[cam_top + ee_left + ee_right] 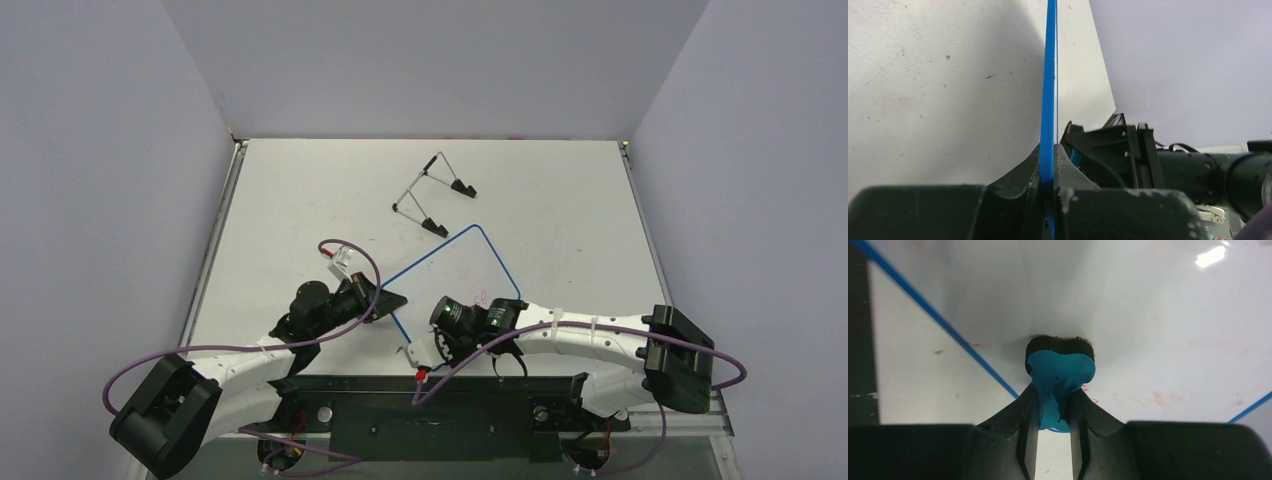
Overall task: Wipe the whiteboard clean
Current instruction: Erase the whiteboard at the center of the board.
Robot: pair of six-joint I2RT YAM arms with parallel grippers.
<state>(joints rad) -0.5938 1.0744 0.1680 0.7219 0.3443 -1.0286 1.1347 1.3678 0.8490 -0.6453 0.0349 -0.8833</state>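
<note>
The whiteboard (455,275) is a white board with a thin blue rim, held up near the table's front middle, with faint red marks (1158,397) smeared on its face. My left gripper (378,300) is shut on its left rim, which shows as a blue edge (1049,90) clamped between the fingers. My right gripper (452,335) is shut on the blue bow-shaped eraser (1060,377). The eraser's dark pad is pressed against the board's face near its front corner.
A thin wire easel stand (432,195) with black feet lies on the table behind the board. Grey walls enclose the table on three sides. A black mounting rail (440,415) runs along the near edge between the arm bases.
</note>
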